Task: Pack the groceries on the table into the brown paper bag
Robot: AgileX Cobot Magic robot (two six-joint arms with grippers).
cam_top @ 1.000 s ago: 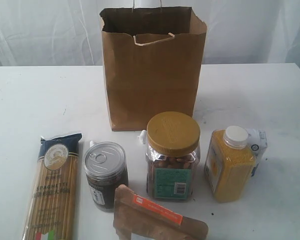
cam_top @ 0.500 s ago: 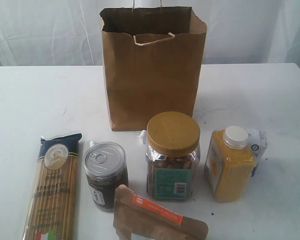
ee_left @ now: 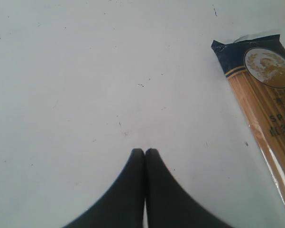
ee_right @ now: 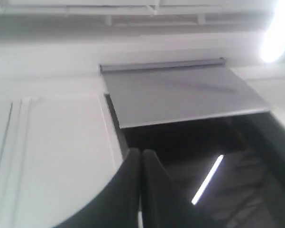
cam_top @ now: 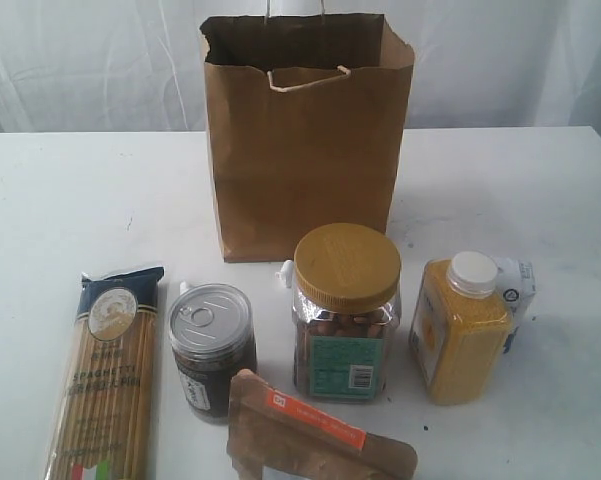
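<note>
The brown paper bag (cam_top: pixel 305 140) stands upright and open at the back of the table (cam_top: pixel 70 210). In front of it sit the groceries: a spaghetti packet (cam_top: pixel 105 380) lying flat at the left, a dark pull-tab jar (cam_top: pixel 212 350), a gold-lidded nut jar (cam_top: pixel 346 310), a white-capped yellow bottle (cam_top: pixel 460 328) with a small white-blue carton (cam_top: pixel 515 290) behind it, and an orange-labelled brown pouch (cam_top: pixel 315 445) at the front. My left gripper (ee_left: pixel 144 151) is shut and empty over bare table, the spaghetti packet (ee_left: pixel 265 99) off to one side. My right gripper (ee_right: pixel 141 153) is shut, pointing up at the room.
White curtains hang behind the table. The right wrist view shows only a white wall, a grey panel (ee_right: pixel 180 92) and a dark opening. Neither arm shows in the exterior view.
</note>
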